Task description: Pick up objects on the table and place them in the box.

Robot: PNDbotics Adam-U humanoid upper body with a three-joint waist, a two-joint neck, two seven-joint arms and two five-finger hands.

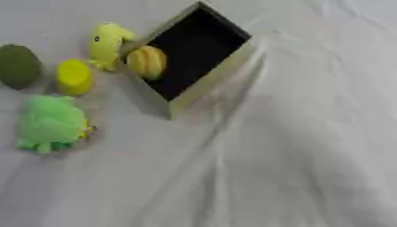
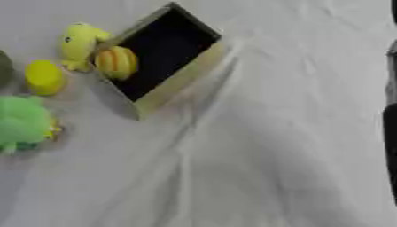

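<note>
Box (image 1: pixel 203 86) holding 1 striped orange object (image 1: pixel 146 61); 4 toys (image 1: pixel 51 124) left outside; only part of the right hand visible, finger state indeterminable.

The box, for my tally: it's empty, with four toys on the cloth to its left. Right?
Not quite: the box isn't empty. The left eye view shows a striped orange-yellow ball inside, at its left end. The four toys on the cloth to its left are as you say.
</note>
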